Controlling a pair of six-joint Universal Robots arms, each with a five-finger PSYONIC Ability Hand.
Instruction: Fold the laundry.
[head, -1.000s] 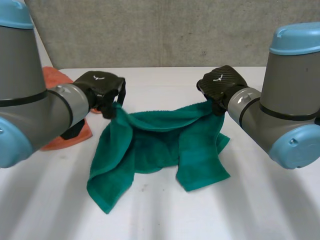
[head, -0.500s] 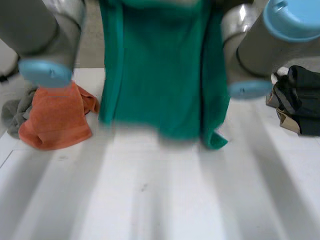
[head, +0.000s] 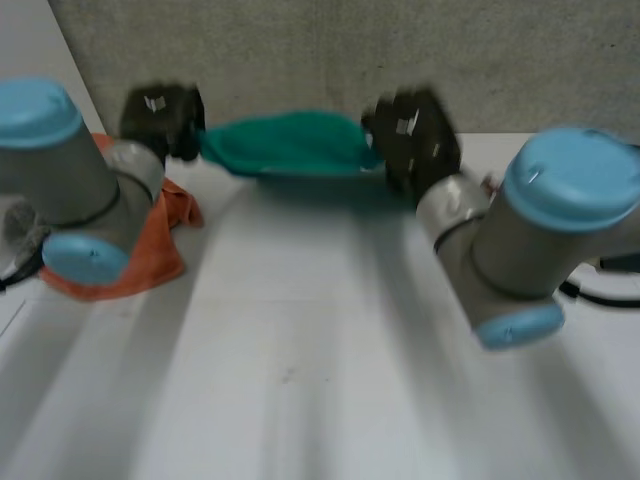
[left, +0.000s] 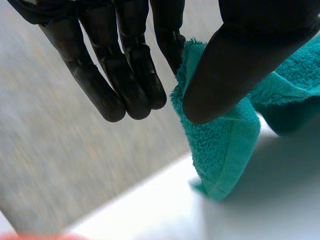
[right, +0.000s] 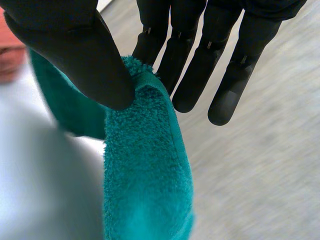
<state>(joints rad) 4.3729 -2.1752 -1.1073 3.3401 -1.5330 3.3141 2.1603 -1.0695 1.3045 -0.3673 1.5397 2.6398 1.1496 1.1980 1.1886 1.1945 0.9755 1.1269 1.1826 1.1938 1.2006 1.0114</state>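
Left hand (head: 160, 118) pinches one end of the towel (head: 285, 145), thumb against finger. The right hand (head: 412, 135) pinches the other end. The towel sags between them above the table's (head: 300, 350) far edge. I'd grip firmly, pull taut and lower it level.

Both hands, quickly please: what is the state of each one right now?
Left hand: shut on the green towel, pinching one end.
Right hand: shut on the green towel, pinching its other end.

Teal towel (head: 285, 145), orange cloth (head: 165, 248), white table (head: 300, 350)
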